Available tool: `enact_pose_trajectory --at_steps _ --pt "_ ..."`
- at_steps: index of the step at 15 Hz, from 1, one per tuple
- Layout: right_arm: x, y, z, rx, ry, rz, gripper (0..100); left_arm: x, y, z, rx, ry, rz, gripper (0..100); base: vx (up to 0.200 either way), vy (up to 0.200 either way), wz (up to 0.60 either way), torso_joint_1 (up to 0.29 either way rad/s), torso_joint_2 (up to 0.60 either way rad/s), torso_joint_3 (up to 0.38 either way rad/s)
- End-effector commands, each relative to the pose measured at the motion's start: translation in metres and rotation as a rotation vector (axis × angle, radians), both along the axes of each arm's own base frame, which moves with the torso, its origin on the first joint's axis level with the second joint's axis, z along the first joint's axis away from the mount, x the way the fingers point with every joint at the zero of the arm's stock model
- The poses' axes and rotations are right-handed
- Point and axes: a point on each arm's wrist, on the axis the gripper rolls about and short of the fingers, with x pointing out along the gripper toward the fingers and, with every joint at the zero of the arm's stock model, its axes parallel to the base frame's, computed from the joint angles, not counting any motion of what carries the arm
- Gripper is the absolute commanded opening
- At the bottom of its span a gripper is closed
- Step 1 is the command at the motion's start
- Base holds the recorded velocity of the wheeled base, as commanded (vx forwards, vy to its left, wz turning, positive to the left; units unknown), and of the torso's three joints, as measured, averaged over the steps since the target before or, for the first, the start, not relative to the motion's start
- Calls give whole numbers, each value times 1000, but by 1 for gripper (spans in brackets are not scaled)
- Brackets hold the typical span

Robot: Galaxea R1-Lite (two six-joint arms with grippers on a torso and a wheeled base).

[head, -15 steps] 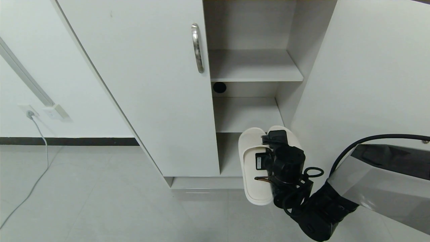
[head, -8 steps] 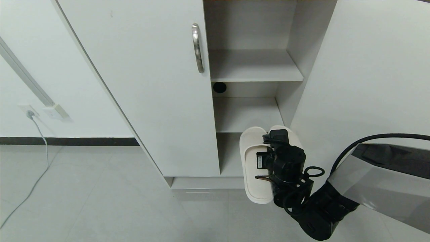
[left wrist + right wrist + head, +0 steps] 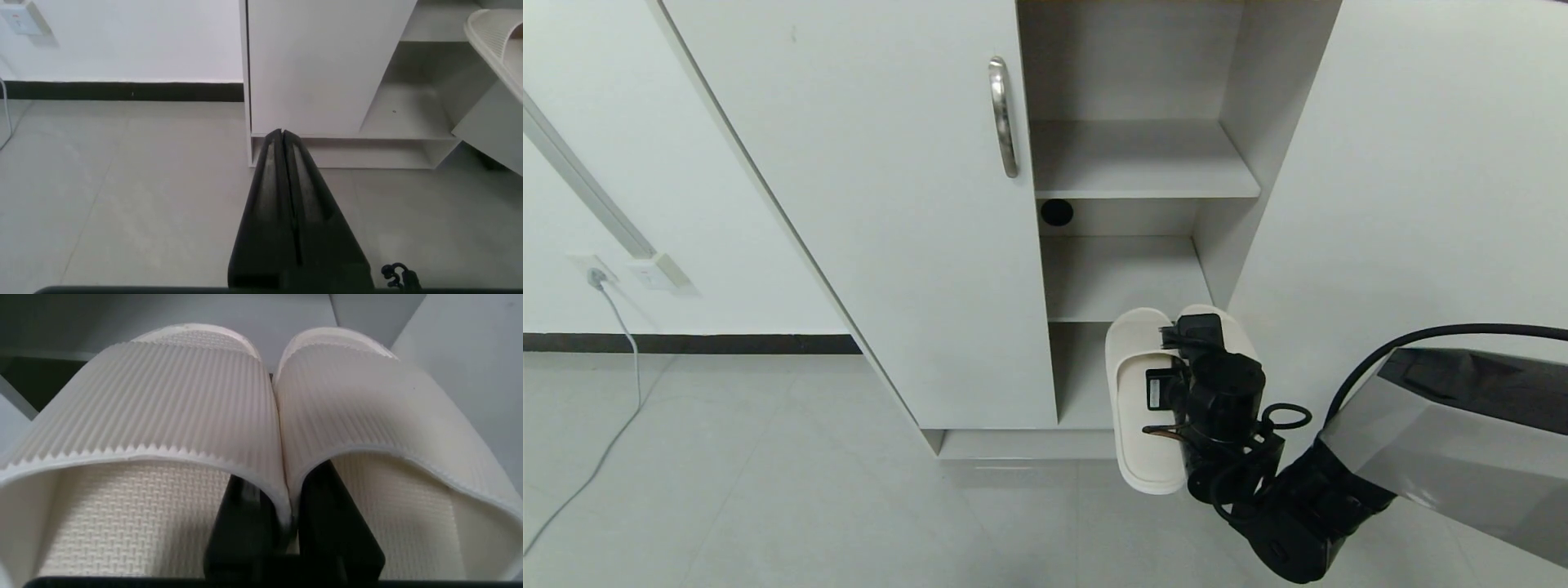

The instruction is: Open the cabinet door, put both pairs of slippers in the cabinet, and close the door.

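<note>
A pair of cream slippers [image 3: 1137, 408] is held by the right gripper [image 3: 1194, 333]. In the right wrist view, the two slippers [image 3: 155, 400] are seen side by side and touching. The gripper's black fingers [image 3: 249, 535] are pushed in under the two ribbed straps and are clenched on the inner edges, where the straps meet. Both slippers are gripped at once.

The slippers are held low down, in front of the open right side of the white cabinet [image 3: 1262, 122]. Their toes are pointed toward the cabinet. Their heels are held out over the grey floor [image 3: 768, 490], in front of the cabinet's bottom edge.

The right door [image 3: 1405, 204] is swung open. The left door [image 3: 874, 204] is shut, and a silver handle [image 3: 1003, 114] is fixed near its edge. Inside the open side, a top shelf [image 3: 1135, 159], a middle shelf [image 3: 1123, 278] and a bottom space [image 3: 1082, 384] are seen. A small dark hole [image 3: 1056, 212] is cut in the back wall, just under the top shelf.

The left gripper [image 3: 282, 143] is seen in its own wrist view, over the floor and pointed at the cabinet's base. Its two fingers are pressed together, and nothing is held between them.

A wall socket [image 3: 592, 269] is set low on the wall to the left, and a grey cable [image 3: 621, 408] is hung from it down to the floor.
</note>
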Motion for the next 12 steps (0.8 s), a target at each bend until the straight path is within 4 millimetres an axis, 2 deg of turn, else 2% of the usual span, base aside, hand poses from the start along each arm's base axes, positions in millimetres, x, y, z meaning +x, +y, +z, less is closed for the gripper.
enact_pose_trajectory --at_steps 1,6,12 --pt "3 9 -2 1 -5 37 0 0 0 0 0 2 1 0 0 0 0 0 0 0" --pt "10 29 7 -7 -2 83 0 0 0 0 8 2 1 0 0 0 0 0 0 0" --pt "10 35 6 25 -1 93 0 0 0 0 8 2 1 0 0 0 0 0 0 0"
